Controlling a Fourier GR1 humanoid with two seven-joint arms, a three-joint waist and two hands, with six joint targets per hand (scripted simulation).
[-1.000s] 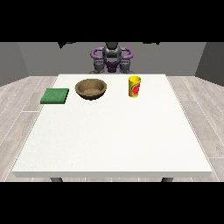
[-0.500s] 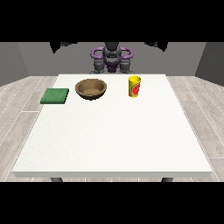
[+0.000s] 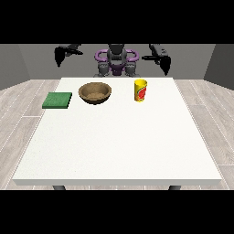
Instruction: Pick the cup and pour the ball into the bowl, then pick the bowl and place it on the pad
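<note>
A yellow cup [image 3: 140,90] with a red mark stands upright on the white table [image 3: 119,141], right of centre near the far edge. Left of it sits a brown bowl [image 3: 95,93], and a green pad [image 3: 57,100] lies flat at the table's far left. No ball shows; the cup's inside is hidden. The hand at the view's right [image 3: 163,62] hangs raised behind and above the cup, well apart from it. Beyond the table's far left corner, the hand at the view's left [image 3: 60,55] is also raised. Neither hand holds anything.
The robot's torso [image 3: 116,61] stands behind the table's far edge. A grey wooden floor surrounds the table. The table's near half carries no objects.
Both arms have swung down into view; the hands now show raised at either side of the torso. Cup, bowl and pad have not moved.
</note>
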